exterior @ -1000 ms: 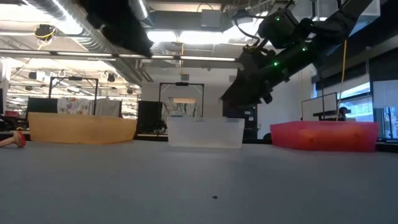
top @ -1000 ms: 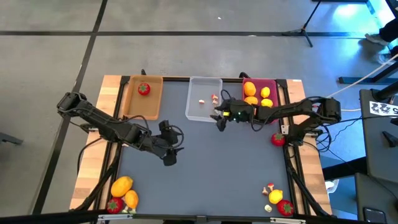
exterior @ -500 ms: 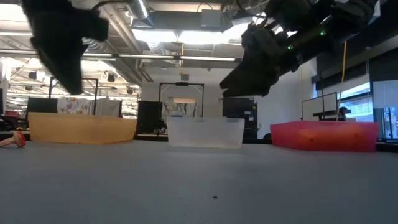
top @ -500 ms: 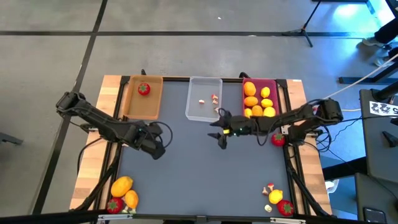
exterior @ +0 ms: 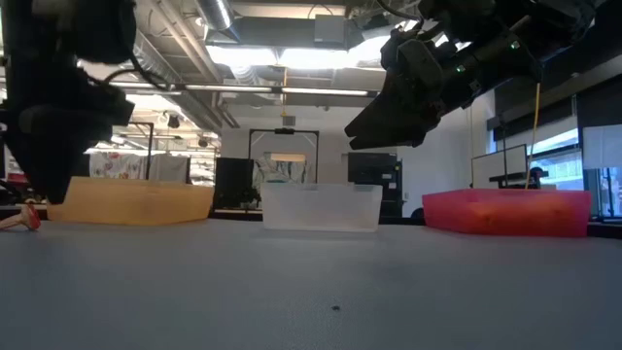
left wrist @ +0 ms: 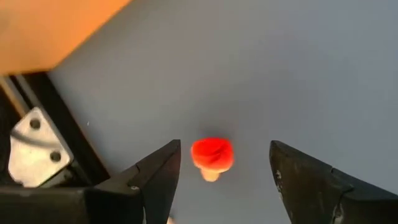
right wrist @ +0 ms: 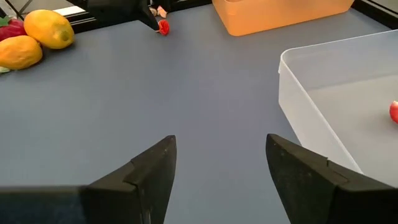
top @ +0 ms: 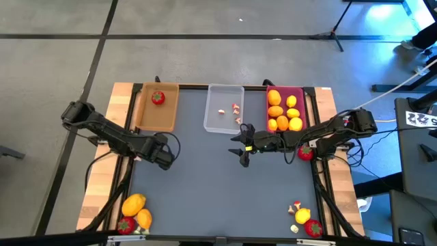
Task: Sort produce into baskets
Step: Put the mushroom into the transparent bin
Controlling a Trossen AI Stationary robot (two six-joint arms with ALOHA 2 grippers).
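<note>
One small mushroom (left wrist: 211, 157) is framed between parted fingers.
The left gripper (left wrist: 224, 171), empty, is poised directly above it, near the tan basket (top: 156, 109).

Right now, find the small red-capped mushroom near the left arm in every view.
High view: not visible; the left gripper hangs over that spot.
Low view: at the far left edge, just left of the tan basket.
Left wrist view: the mushroom lies low centre, on the mat between the open fingers.
Right wrist view: at the top, left of centre.
Shared landmark: the tan basket, close by it.
</note>
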